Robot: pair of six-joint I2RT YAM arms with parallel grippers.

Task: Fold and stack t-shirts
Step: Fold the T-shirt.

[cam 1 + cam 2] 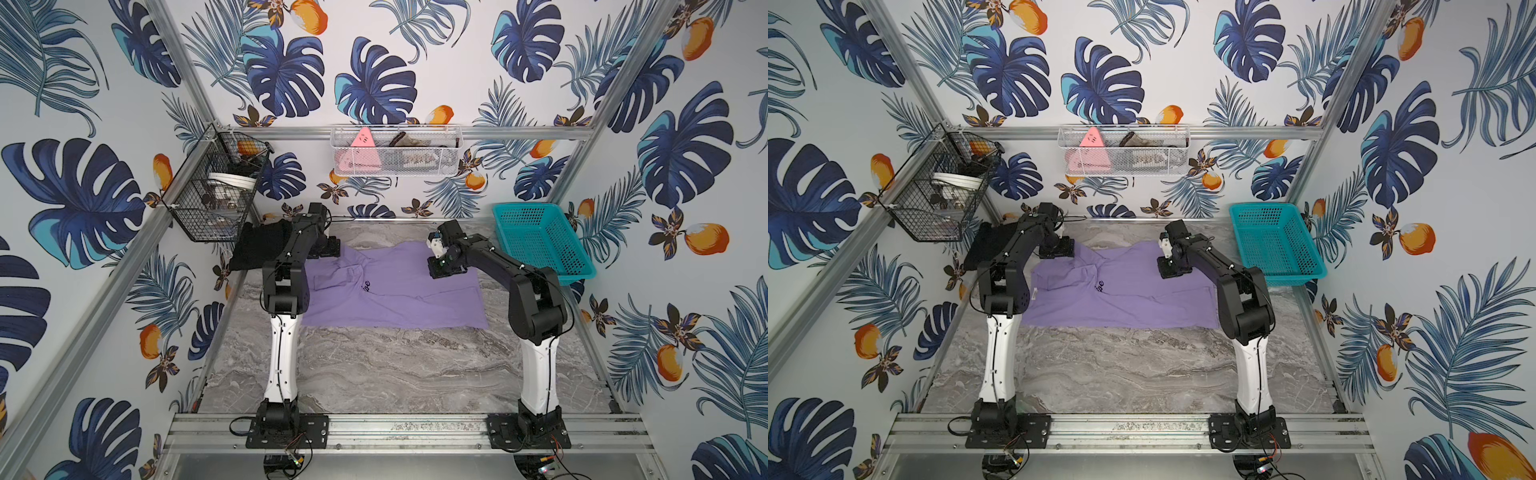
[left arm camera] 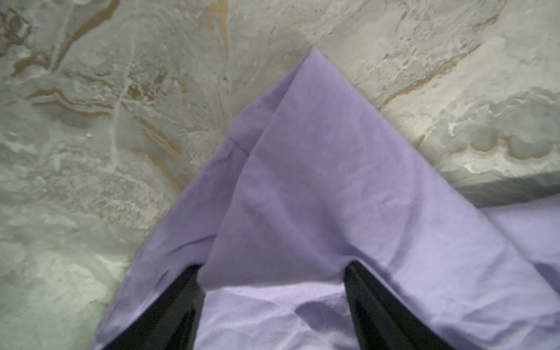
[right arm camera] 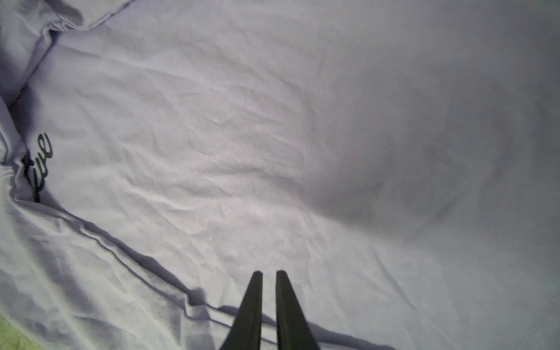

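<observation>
1. The lavender shirt point(image 1: 395, 299) lies spread out, rumpled, across the far half of the worktop point(image 1: 374, 370).
2. The right gripper point(image 3: 269, 272) hangs over the shirt's right side, fingers almost together, holding nothing.
3. The left gripper point(image 2: 274, 266) is at the shirt's far-left corner, fingers wide apart with cloth bunched between them.
4. The black shirt point(image 1: 257, 245) sits in the worktop's far-left corner.

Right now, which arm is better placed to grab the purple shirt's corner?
Left: the left hand is open astride a corner of the purple shirt, cloth between its fingers. The right hand, nearly shut and empty, is over flat fabric.
</observation>
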